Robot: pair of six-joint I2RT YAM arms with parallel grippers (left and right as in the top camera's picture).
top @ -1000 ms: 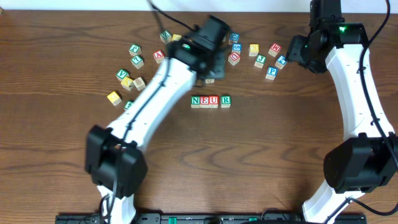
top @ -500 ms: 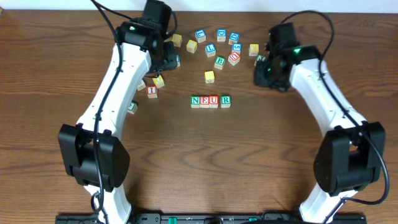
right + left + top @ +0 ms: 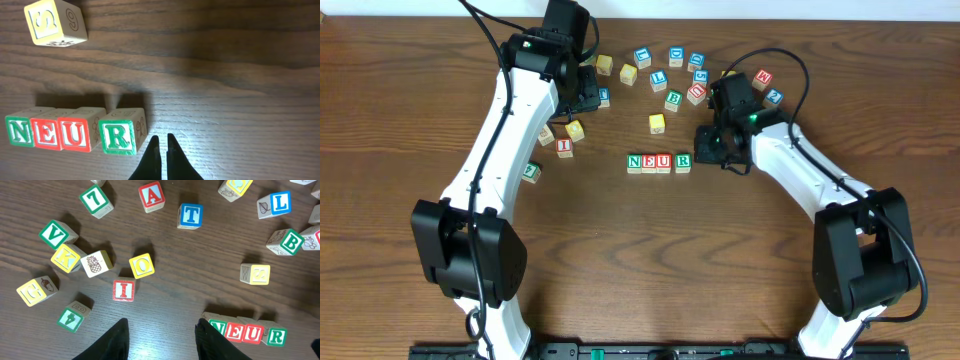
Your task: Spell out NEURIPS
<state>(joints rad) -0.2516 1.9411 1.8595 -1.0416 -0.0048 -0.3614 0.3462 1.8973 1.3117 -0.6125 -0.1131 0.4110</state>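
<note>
Overhead and wrist views of the dark wooden counter (image 3: 650,270), with the word a little over half built. A row of four pale wooden alphabet cubes (image 3: 658,162) stands side by side, with a small gap before the last, reading N, E, U, R, so four of the seven letters are set. The green-lettered R cube (image 3: 116,136) closes the row's right end. My right pincer (image 3: 161,144) sits just beside that R cube, on the open side where the next letter belongs. Its fingers are pressed together with nothing between them. My left pincer (image 3: 161,332) hangs over the loose letters to the left of the row, fingers apart and empty. Three letters are left to place: I, P and S. The pale wooden cube with a red I (image 3: 123,290) lies flat just ahead of my left fingers, apart from the row. The yellow-faced wooden cube bearing an S (image 3: 44,21) lies alone beyond the row, not touching it. I cannot make out the P cube in any view. Strays such as the pale wooden cube with a blue T (image 3: 190,215) take no part. By my judgement, the I cube goes next, against the R.
</note>
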